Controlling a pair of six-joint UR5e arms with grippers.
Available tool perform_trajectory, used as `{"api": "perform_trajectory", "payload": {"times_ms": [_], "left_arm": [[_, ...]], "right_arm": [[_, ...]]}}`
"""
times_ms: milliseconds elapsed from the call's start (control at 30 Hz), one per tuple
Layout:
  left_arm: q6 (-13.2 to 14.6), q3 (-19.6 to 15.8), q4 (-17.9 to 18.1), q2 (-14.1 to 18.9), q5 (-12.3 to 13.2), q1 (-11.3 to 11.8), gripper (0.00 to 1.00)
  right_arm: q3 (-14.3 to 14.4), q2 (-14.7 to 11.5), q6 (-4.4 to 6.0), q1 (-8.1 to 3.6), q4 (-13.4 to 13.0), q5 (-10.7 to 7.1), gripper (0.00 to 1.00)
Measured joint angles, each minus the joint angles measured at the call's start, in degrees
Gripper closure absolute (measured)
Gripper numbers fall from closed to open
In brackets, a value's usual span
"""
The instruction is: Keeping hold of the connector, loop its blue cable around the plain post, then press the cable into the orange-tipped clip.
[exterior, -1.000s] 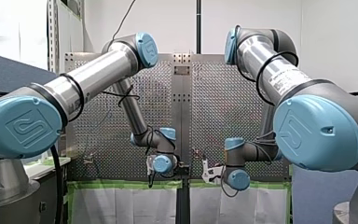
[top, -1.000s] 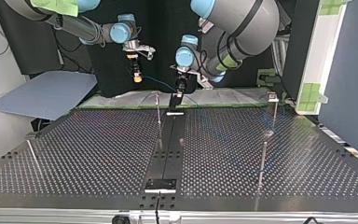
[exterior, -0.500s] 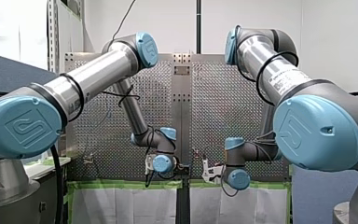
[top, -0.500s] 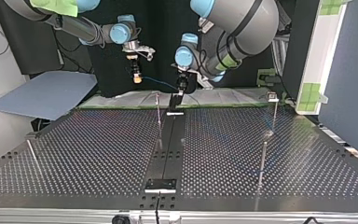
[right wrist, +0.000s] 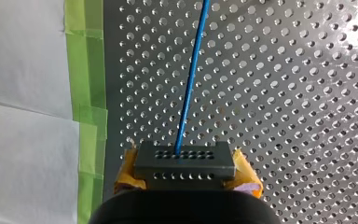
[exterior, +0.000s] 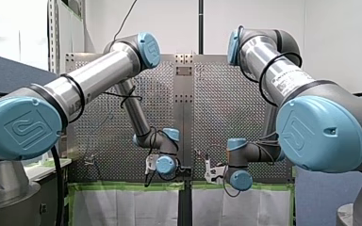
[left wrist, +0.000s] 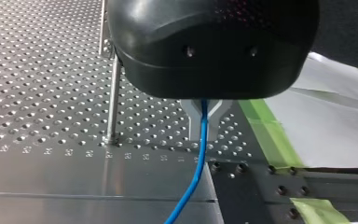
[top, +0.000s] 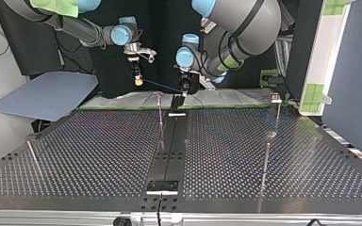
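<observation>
My right gripper (right wrist: 185, 169) is shut on the grey connector (right wrist: 184, 161), with its yellow pads (right wrist: 244, 173) on either side. The blue cable (right wrist: 190, 79) runs straight out from it over the perforated table. In the top view my right gripper (top: 138, 80) hangs at the far edge. The cable (top: 160, 86) stretches from it to my left gripper (top: 183, 92). In the left wrist view my left gripper (left wrist: 204, 112) has its metal fingers shut on the cable (left wrist: 196, 168). A plain post (left wrist: 113, 100) stands beside it, and shows in the top view as the plain post (top: 160, 113).
A black rail (top: 169, 141) runs down the table's middle to a bracket (top: 162, 186). Thin posts (top: 265, 162) stand at the top view's right, another post (top: 33, 155) at its left. Green tape (left wrist: 270, 135) and white paper line the far edge.
The blue cable between the two grippers has gone from a slight sag to a taut line. My left wrist has shifted a little; my right gripper has barely moved.
</observation>
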Motion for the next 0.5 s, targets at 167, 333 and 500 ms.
{"api": "perform_trajectory", "payload": {"times_ms": [167,333,500], "left_arm": [[-1.7,1.4,-0.4,-1.0,0.7,-0.2,1.0],[-3.3,3.5,-0.6,-2.6,0.3,-0.5,1.0],[-5.9,5.7,-0.2,-3.0,0.4,-0.8,1.0]], "right_arm": [[-0.6,0.0,-0.02,0.0,0.2,-0.13,1.0],[-1.5,0.0,-0.37,-0.01,1.4,-0.1,1.0],[-2.1,0.0,-0.82,-0.08,2.1,-0.08,1.0]]}}
